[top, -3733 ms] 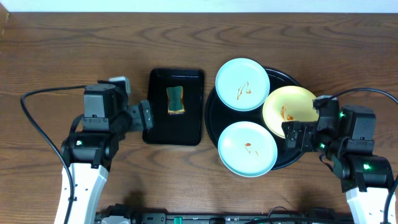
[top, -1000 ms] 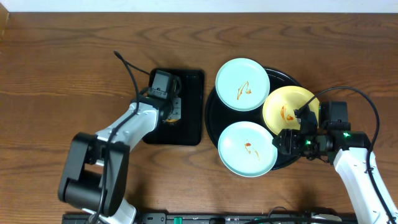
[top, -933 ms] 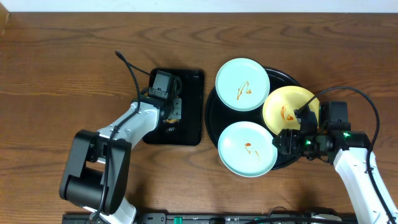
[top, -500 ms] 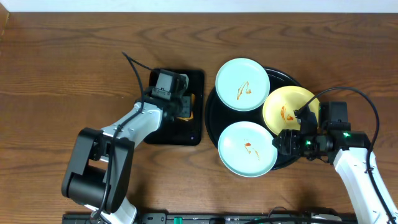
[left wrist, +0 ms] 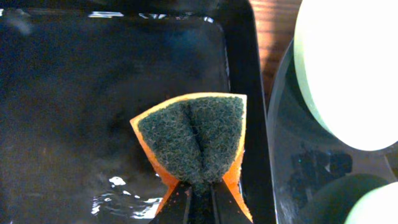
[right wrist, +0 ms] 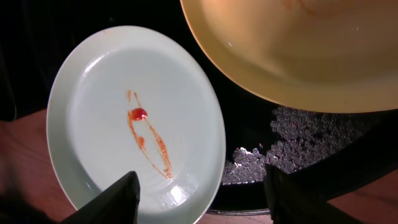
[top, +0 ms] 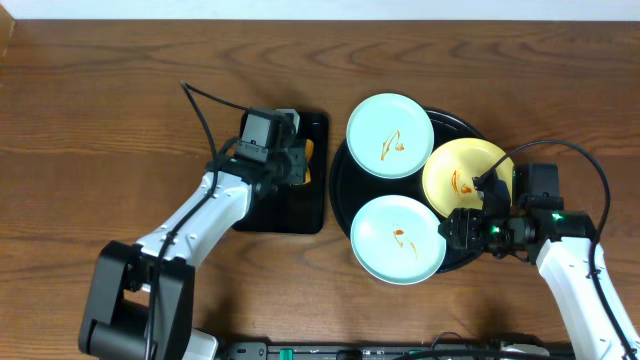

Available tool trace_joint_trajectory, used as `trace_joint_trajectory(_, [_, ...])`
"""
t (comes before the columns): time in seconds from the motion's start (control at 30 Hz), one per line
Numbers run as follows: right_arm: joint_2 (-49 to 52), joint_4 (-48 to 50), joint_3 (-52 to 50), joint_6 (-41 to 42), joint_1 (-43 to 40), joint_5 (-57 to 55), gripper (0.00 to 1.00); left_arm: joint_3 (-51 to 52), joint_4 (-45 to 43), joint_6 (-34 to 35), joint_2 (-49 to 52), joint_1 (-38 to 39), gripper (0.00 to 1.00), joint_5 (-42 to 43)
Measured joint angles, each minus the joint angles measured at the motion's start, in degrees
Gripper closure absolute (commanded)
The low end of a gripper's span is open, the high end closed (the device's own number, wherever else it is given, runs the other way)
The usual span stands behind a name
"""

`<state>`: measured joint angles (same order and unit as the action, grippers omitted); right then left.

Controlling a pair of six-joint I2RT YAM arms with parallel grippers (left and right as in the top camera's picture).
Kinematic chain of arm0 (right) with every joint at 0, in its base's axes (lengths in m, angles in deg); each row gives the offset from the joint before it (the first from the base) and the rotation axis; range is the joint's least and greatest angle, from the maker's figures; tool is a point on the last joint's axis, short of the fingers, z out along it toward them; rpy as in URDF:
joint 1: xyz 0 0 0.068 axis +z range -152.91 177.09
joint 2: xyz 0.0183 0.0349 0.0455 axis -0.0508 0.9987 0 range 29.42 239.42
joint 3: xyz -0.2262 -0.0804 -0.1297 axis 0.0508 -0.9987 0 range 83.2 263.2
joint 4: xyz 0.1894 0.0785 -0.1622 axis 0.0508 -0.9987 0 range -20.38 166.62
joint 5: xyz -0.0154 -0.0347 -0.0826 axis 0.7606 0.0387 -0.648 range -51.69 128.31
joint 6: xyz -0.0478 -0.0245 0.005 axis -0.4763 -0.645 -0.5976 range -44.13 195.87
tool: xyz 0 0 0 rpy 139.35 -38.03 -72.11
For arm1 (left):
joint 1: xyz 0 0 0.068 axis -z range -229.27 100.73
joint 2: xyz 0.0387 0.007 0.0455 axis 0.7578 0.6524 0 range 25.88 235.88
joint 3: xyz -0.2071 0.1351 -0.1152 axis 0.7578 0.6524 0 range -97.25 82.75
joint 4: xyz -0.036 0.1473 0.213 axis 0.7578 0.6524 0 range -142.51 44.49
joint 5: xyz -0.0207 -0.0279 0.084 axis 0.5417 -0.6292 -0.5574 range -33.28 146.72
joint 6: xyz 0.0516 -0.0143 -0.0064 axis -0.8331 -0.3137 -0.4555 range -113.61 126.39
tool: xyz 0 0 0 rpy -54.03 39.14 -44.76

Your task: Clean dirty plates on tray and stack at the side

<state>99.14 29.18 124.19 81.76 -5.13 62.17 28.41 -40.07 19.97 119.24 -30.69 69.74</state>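
Sponge [left wrist: 198, 140]: rough, fibrous dark-green pad on orange foam. Plates [top: 397, 238] smooth, glazed; tray [top: 450, 125] glossy black. Table [top: 100, 100] matt wood grain.

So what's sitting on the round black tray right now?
Three plates: an upper blue plate, a lower blue plate and a yellow plate, each with a sauce smear. The tray floor beneath them is covered.

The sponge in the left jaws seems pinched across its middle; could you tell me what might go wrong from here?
1. The sponge is folded and pinched across its middle, so scrubbing pressure may twist it loose.
2. The near blue plate overhangs the round tray's rim and may tip when pressed; the open right jaws are not holding it.
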Motion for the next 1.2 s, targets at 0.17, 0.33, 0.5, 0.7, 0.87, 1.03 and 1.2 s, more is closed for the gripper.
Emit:
trace_joint_trajectory(0.17, [0.00,1.03,-2.71,0.11,0.00,0.09,0.46,0.00,3.96,1.73,-0.04,0.00,0.92,0.00])
trace_joint_trajectory(0.33, [0.00,5.38,-7.04,1.31,0.00,0.13,0.58,0.02,4.90,2.47,-0.04,0.00,0.92,-0.02])
trace_joint_trajectory(0.5, [0.00,10.43,-9.66,3.34,0.02,0.20,0.64,0.02,5.11,2.78,-0.04,0.00,0.93,0.00])
trace_joint_trajectory(0.7, [0.00,15.56,-13.11,5.53,0.02,0.79,0.69,0.02,5.18,2.93,-0.04,0.00,0.93,0.00])
trace_joint_trajectory(0.87, [0.00,20.11,-16.37,7.52,0.07,2.05,0.80,0.02,5.27,2.95,-0.04,0.00,0.93,0.00])
trace_joint_trajectory(1.03, [0.00,21.22,-16.52,8.72,0.72,2.91,0.95,0.02,5.35,2.93,-0.04,0.00,0.92,0.00])
trace_joint_trajectory(1.2, [0.00,21.22,-16.52,9.20,0.72,3.17,0.99,0.02,5.66,2.95,-0.04,0.00,0.93,0.00])
